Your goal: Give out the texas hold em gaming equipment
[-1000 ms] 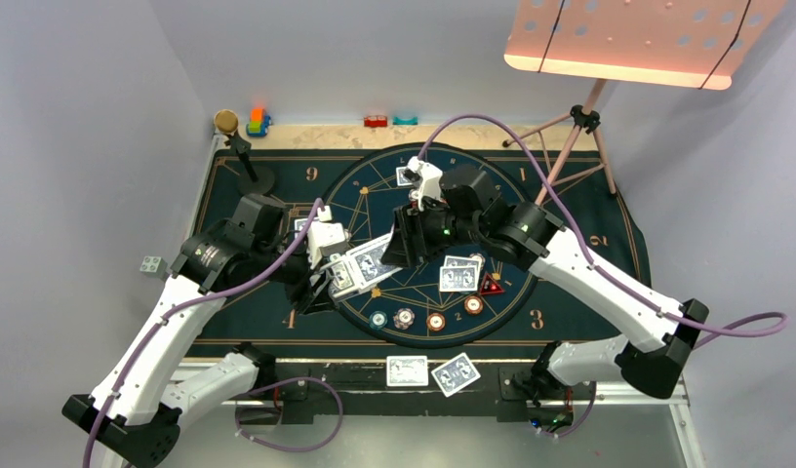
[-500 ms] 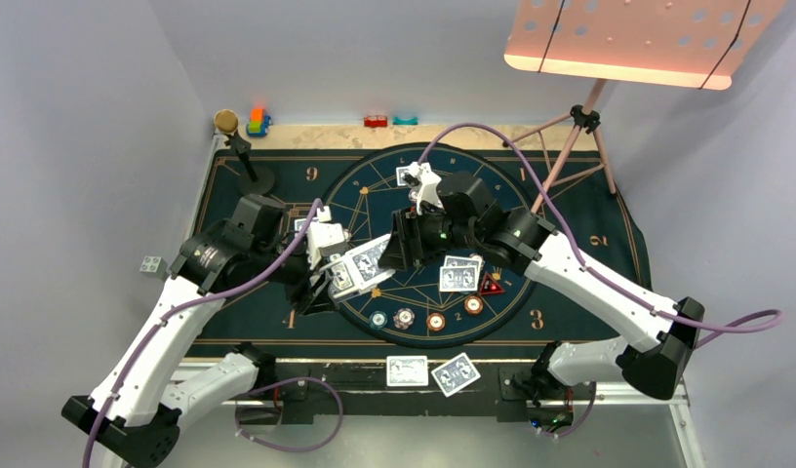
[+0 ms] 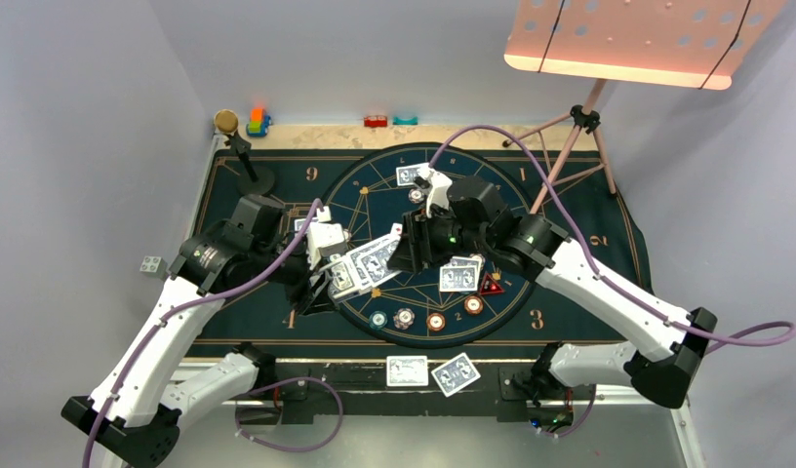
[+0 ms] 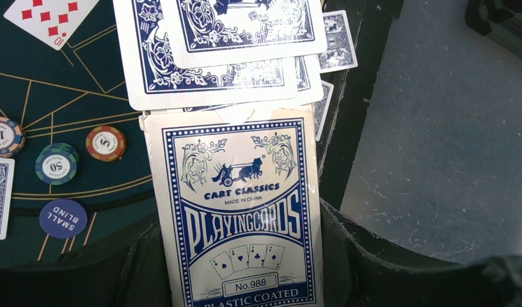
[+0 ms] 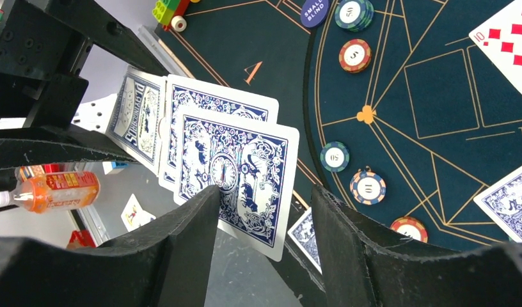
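My left gripper (image 3: 323, 283) is shut on a blue-and-white playing-card box (image 4: 236, 211), with blue-backed cards (image 4: 213, 57) fanned out of its top over the mat's left side. My right gripper (image 3: 406, 250) is open, its jaws standing either side of the outermost fanned card (image 5: 236, 179); its left finger (image 5: 181, 243) is at the card's edge. Chips (image 3: 404, 318) lie in a row near the mat's front, with the red triangular marker (image 3: 490, 285) and face-down cards (image 3: 459, 275) to their right. Two cards (image 3: 407, 370) lie at the table's front edge.
A face-up ten of diamonds (image 5: 508, 45) and a blue small-blind chip (image 4: 63, 218) lie on the dark mat (image 3: 589, 292). A black stand with cork top (image 3: 240, 146) and toy blocks (image 3: 258, 122) are at the back left. A music-stand tripod (image 3: 579, 146) rises at the back right.
My right gripper has shifted a little to the right, and the fanned cards stick further out of the box. My left arm has held still.
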Tool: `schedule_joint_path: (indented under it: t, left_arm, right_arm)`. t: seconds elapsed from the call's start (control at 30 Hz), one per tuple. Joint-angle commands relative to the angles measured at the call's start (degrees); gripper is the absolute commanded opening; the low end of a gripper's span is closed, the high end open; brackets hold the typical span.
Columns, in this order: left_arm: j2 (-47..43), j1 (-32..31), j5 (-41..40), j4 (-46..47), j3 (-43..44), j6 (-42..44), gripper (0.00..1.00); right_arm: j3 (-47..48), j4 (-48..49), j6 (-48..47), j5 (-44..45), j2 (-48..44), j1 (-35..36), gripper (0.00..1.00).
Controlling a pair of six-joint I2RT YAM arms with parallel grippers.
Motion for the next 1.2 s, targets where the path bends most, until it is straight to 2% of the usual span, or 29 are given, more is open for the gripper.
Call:
schedule_joint_path:
  t: [0.0, 0.6, 0.97, 1.17]
  left_arm:
    - [-0.7, 0.3, 2.2, 2.3, 1.7, -0.4, 0.0]
    - [-0.8, 0.3, 2.3, 2.1, 1.9, -0.4, 0.0]
    - [-0.9, 0.3, 2.2, 2.1, 2.0, -0.5, 0.0]
    - [-0.8, 0.3, 2.2, 2.0, 2.3, -0.4, 0.0]
  right_arm:
    - [0.0, -0.6, 0.4, 2.0, -1.9, 0.1, 0.58]
    - [0.6, -4.1, -0.3, 5.1, -4.1, -1.2, 0.49]
    - [2.1, -5.1, 0.1, 6.4, -5.4, -2.0, 0.38]
    - [3.3, -5.4, 0.2, 7.1, -6.2, -2.4, 0.36]
